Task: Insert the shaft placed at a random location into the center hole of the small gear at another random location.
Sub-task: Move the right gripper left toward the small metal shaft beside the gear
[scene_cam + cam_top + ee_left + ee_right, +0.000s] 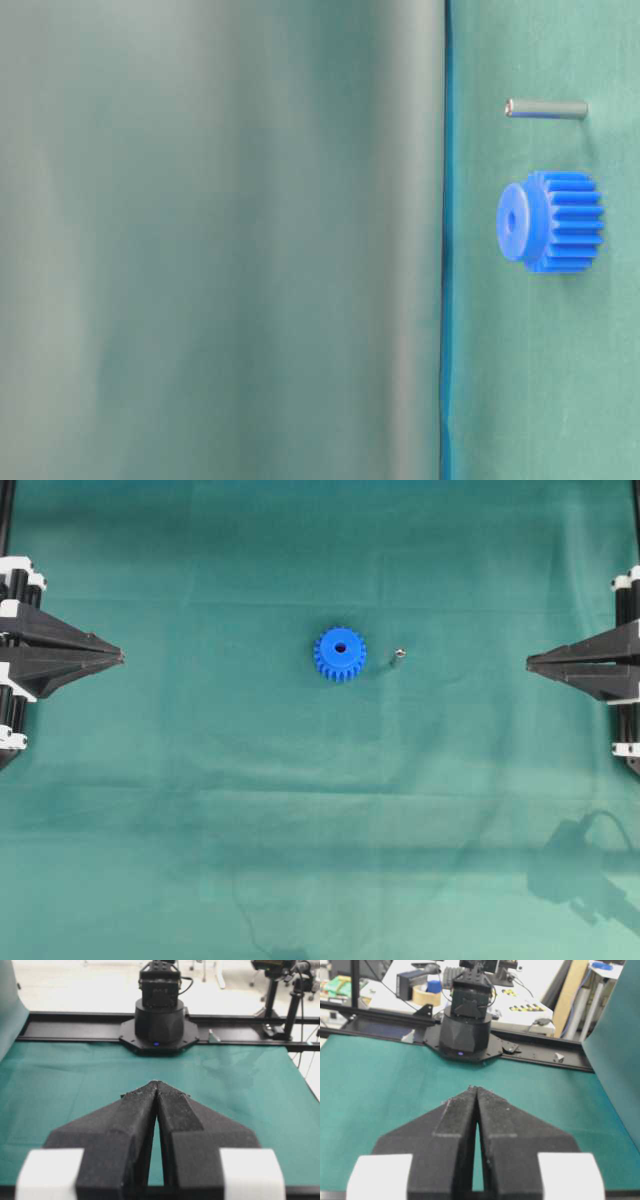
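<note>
Status of task: not begun, judging by the layout. The small gear (339, 654) lies flat near the middle of the desk (200, 810), hub upward, its center hole (340, 647) open and unfilled. The shaft (396, 657) stands just beside the gear on its right in the overhead view, apart from it and not touching; the table-level view shows a grey pin set on end next to the toothed wheel. Nothing is held by either arm.

Left gripper (120, 657): parked at the left edge of the overhead view, well apart from both parts, jaws together with tips meeting, empty.

Right gripper (530, 662): parked at the right edge, likewise well apart, jaws together, empty.

Remaining, as a judgement: approach and pick up the shaft, bring it over the hub, line it up with the hole, and press it in. The gear may also need steadying by the other arm, since it rests loose on cloth.

Surface: desk covered by a green cloth, lightly creased, with soft shadows at the lower right.

Room: each wrist view looks across the cloth to the opposite arm's black base (159, 1025) on a dark rail. Beyond it stand camera stands, cables, and a cluttered workbench with a tape roll. A green backdrop (615, 1035) hangs at one side.
</note>
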